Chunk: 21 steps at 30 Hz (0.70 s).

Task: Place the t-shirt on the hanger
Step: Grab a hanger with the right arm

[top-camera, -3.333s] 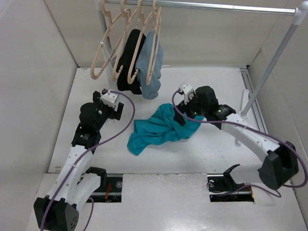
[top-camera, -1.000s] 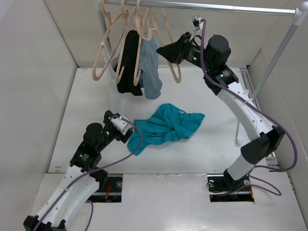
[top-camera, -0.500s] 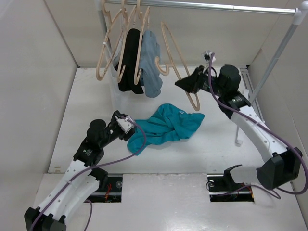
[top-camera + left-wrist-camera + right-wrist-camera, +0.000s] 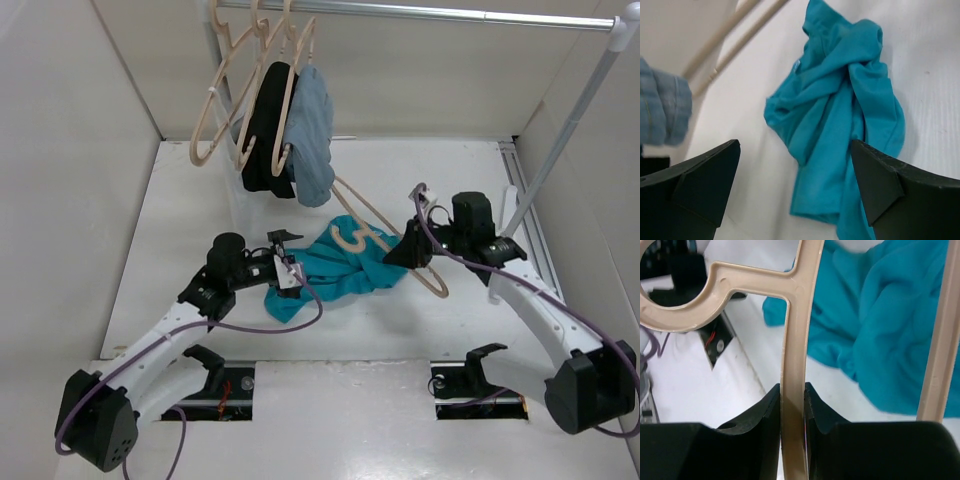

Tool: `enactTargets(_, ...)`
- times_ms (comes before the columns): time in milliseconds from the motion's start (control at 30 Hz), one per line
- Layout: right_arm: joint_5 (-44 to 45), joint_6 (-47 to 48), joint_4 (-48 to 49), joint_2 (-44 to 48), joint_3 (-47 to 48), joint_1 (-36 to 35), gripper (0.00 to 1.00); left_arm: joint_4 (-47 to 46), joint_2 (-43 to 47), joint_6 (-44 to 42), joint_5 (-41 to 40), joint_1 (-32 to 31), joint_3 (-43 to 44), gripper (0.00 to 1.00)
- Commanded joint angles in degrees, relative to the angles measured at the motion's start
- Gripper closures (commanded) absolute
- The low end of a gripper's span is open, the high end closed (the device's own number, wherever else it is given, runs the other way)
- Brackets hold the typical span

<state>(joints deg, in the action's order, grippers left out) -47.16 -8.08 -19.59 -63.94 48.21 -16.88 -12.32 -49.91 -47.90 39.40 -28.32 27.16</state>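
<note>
The teal t-shirt (image 4: 335,265) lies crumpled on the white table, mid-front. My right gripper (image 4: 402,252) is shut on a pale beige hanger (image 4: 352,238), which slants low over the shirt's right side. In the right wrist view the hanger's bar (image 4: 795,340) is pinched between both fingers, its hook is to the upper left, and the t-shirt (image 4: 890,330) is behind it. My left gripper (image 4: 288,262) stands open at the shirt's left edge. In the left wrist view the t-shirt (image 4: 840,110) lies between and beyond the wide-apart fingers (image 4: 700,185), with nothing held.
A rack rail (image 4: 450,13) crosses the back, its pole (image 4: 570,130) slanting down at the right. A black garment (image 4: 268,130), a grey-blue garment (image 4: 312,130) and bare hangers (image 4: 215,110) hang at its left. White walls close both sides.
My right arm has carried the hanger from the rail and holds it in the air, over the t-shirt. My left gripper has slid right to the shirt's left edge and opened wider.
</note>
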Motion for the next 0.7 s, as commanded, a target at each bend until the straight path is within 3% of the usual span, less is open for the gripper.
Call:
enactTargets(0,-3.6,5.1,-5.4,5.7,-2.4,-1.1,1.0,-8.6,-0.7,-8.6,6.4,-1.1,3.8,0.1)
enactTargets(200,-4.1,3.8,-5.5,8.8,-6.5,-3.6,1.0,-12.1,-6.2,-14.8,6.4,-4.8,4.9,0.05)
enactTargets(300,-4.1,3.1,-4.8,8.8,-6.5,-6.5,1.0,-15.1,-10.3,-12.4,2.8,-8.9,8.1,0.03)
enactTargets(500,-4.1,3.1,-4.2,8.8,-3.6,-9.7,1.0,-15.1,-14.0,-15.6,4.9,-10.0,8.5,0.03)
enactTargets(567,-4.6,3.1,-4.2,8.8,-3.0,-11.1,1.0,-15.1,-15.0,-15.0,3.3,-10.0,9.2,0.1)
enactTargets(600,-4.6,3.1,-4.2,8.8,-3.0,-11.2,1.0,-15.1,-15.8,-14.1,2.7,-10.0,9.2,0.29)
enactTargets(667,-3.4,3.1,-4.8,8.1,-2.5,-12.7,1.0,-14.5,-16.4,-13.2,2.7,-10.0,10.0,0.47)
